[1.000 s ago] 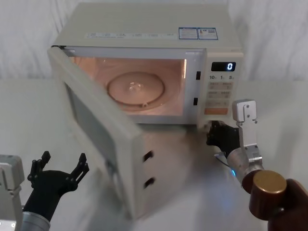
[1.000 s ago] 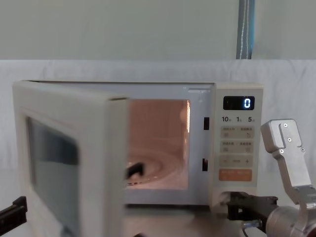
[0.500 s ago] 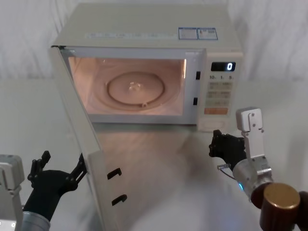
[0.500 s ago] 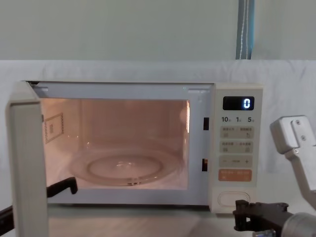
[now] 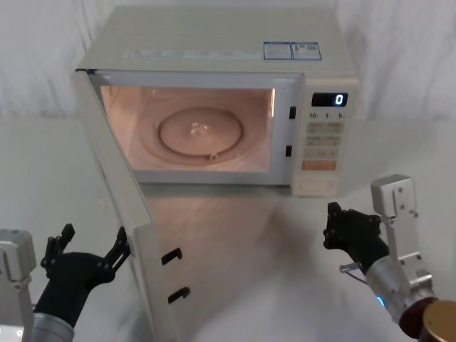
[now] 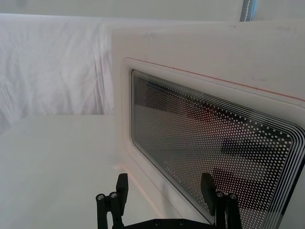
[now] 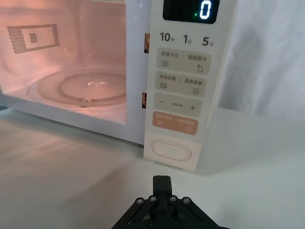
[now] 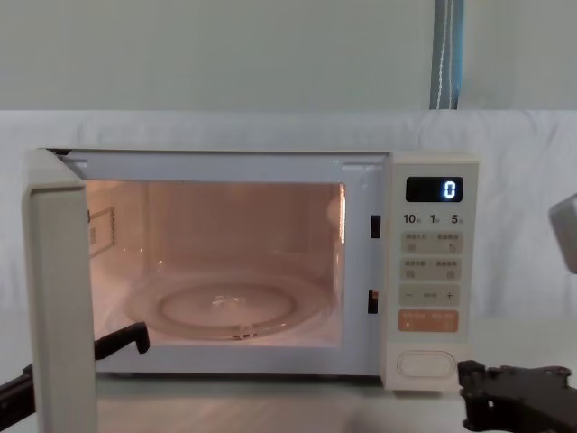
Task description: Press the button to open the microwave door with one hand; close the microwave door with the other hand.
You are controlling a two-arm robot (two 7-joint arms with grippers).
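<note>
The left gripper (image 5: pixel 85 249) hangs low at the robot's left with its fingers spread wide, just outside the microwave door (image 5: pixel 121 206), which stands swung out toward the robot. The wrist camera looks past the fingertips (image 6: pixel 206 187) at the door's dotted glass. Judging from this, the closing push is the step in hand — best done with a flat contact on the outer panel near its free edge, far from the hinge, swept round in an arc until the latch hooks catch.

The right gripper (image 5: pixel 344 226) sits in front of the key panel, apart from it, fingers pinched together. The button (image 7: pixel 170 150) lies at the bottom of that panel, untouched.

On the microwave (image 5: pixel 214 43) the display (image 7: pixel 190 9) reads "0"; below it stand "10", "1", "5", a "–" and "+" key, and small Chinese labels too fine to read.
</note>
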